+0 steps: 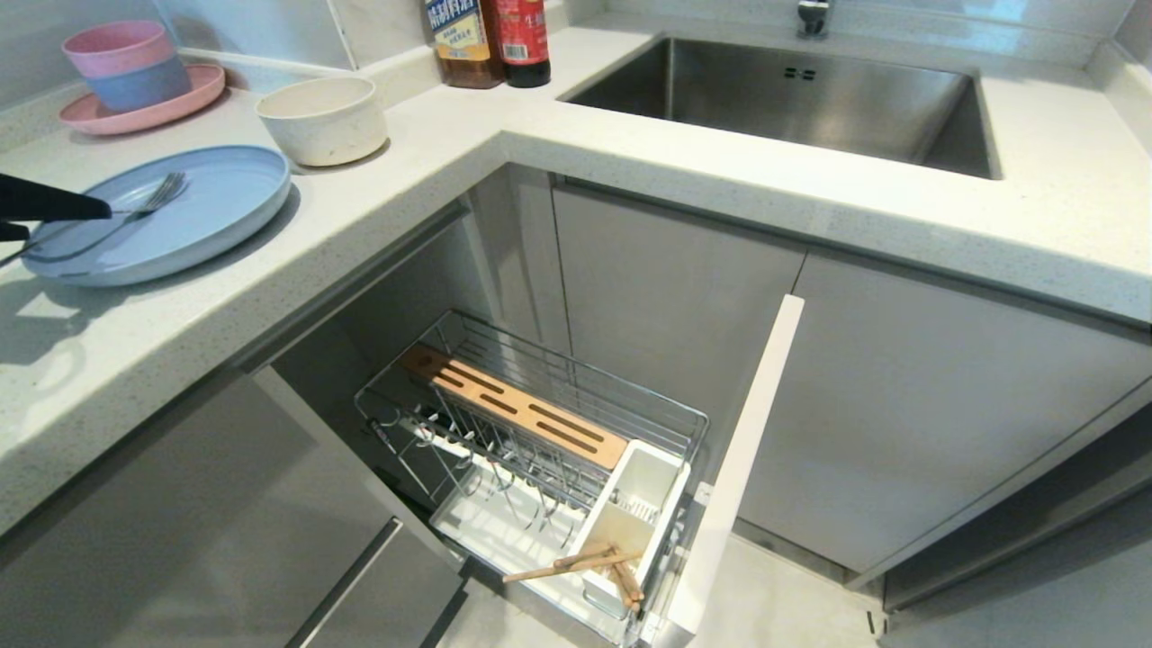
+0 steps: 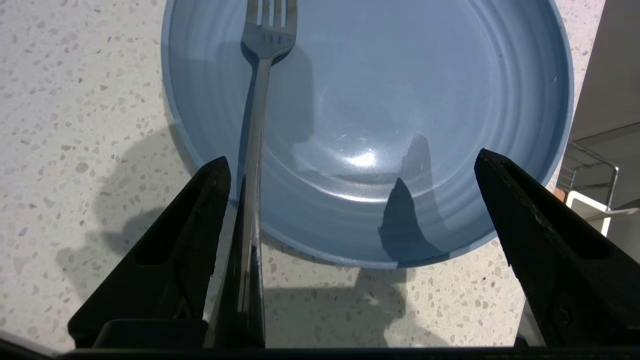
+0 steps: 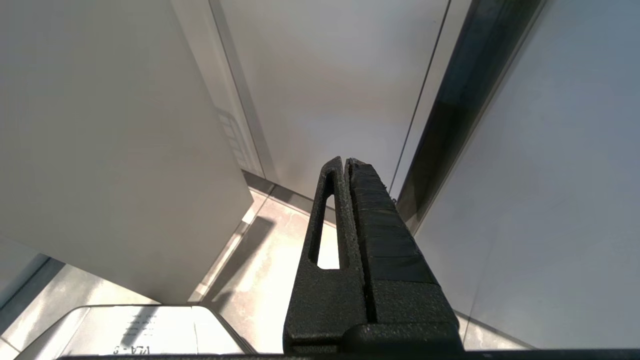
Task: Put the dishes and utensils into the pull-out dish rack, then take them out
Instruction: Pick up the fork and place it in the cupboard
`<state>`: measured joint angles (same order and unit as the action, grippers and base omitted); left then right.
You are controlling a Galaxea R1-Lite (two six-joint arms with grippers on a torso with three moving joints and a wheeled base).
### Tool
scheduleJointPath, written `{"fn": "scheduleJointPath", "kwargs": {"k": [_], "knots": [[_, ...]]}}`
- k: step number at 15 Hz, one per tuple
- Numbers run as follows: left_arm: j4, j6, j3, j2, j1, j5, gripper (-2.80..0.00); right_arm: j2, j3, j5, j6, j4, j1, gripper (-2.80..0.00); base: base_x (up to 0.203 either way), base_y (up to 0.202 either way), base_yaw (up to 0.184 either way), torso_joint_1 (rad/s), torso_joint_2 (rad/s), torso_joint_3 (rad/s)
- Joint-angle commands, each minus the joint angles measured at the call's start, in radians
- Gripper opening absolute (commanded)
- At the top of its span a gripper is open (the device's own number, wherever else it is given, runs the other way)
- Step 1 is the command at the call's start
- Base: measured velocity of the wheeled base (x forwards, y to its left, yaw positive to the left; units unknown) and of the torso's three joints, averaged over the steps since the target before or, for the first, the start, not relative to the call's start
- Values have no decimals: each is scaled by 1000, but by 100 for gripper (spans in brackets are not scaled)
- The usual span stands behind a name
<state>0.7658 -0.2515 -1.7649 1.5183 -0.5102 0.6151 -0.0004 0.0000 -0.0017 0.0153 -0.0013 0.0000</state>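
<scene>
The silver fork [image 1: 148, 202] [image 2: 255, 125] lies with its tines on the pale blue plate [image 1: 207, 216] [image 2: 400, 75], and its handle runs out over the plate's rim. My left gripper [image 1: 36, 205] [image 2: 350, 157] hovers open over that rim at the counter's left edge, the handle close beside one finger's inner face. The cream bowl [image 1: 322, 117] stands behind the plate. Below, the dish rack [image 1: 540, 432] is pulled out, with the chopsticks [image 1: 585, 562] lying across its white cutlery holder. My right gripper [image 3: 345, 162] hangs shut beside cabinet fronts.
A pink plate with stacked pink and blue bowls [image 1: 135, 99] sits at the back left. Two bottles [image 1: 490, 40] stand by the sink [image 1: 792, 99]. The rack's narrow white door front [image 1: 738, 468] juts out into the floor space.
</scene>
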Motion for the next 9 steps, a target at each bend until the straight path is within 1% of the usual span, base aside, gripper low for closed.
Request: {"fn": "scheduleJointPath", "kwargs": {"k": [1, 7, 9], "knots": [[3, -2, 2, 3, 4, 3, 0, 0, 2, 0, 0, 0, 0, -280, 0, 0, 0, 0, 0, 0], [3, -5, 10, 6, 33, 3, 0, 0, 2, 0, 0, 0, 0, -280, 0, 0, 0, 0, 0, 0], [6, -43, 15, 6, 32, 1, 0, 0, 2, 0, 0, 0, 0, -280, 0, 0, 0, 0, 0, 0]]}}
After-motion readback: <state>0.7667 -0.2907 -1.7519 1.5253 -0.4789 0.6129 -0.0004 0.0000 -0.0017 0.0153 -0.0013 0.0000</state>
